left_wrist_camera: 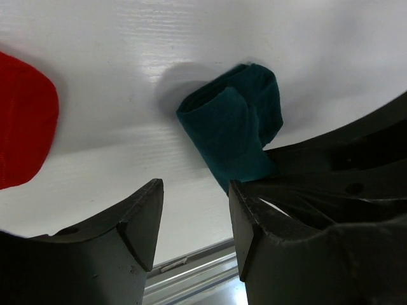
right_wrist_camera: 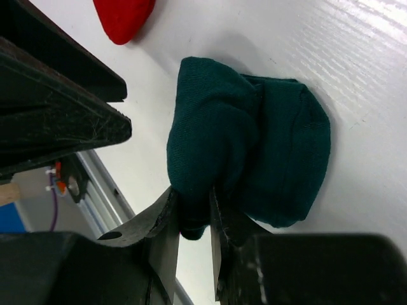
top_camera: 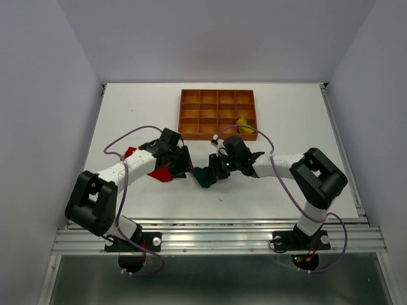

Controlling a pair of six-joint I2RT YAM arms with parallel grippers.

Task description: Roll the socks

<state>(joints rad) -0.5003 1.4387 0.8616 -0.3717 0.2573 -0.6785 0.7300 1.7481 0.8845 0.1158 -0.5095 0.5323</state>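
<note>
A dark teal sock (top_camera: 205, 176) lies rolled into a small bundle (left_wrist_camera: 232, 127) on the white table between the two grippers. My right gripper (right_wrist_camera: 194, 216) is shut on a fold at the edge of the teal sock (right_wrist_camera: 254, 146). Just left of the bundle, my left gripper (left_wrist_camera: 194, 210) stands open, with nothing held between its fingers. The red sock (top_camera: 160, 175) lies flat under the left arm and shows at the left edge of the left wrist view (left_wrist_camera: 22, 121). A yellow sock (top_camera: 243, 125) sits in a compartment of the tray.
The orange-brown gridded tray (top_camera: 218, 114) stands at the back centre of the table. The metal rail of the table's front edge (left_wrist_camera: 191, 264) runs well clear of the left gripper. The two grippers are nearly touching. White walls enclose the table's sides and back.
</note>
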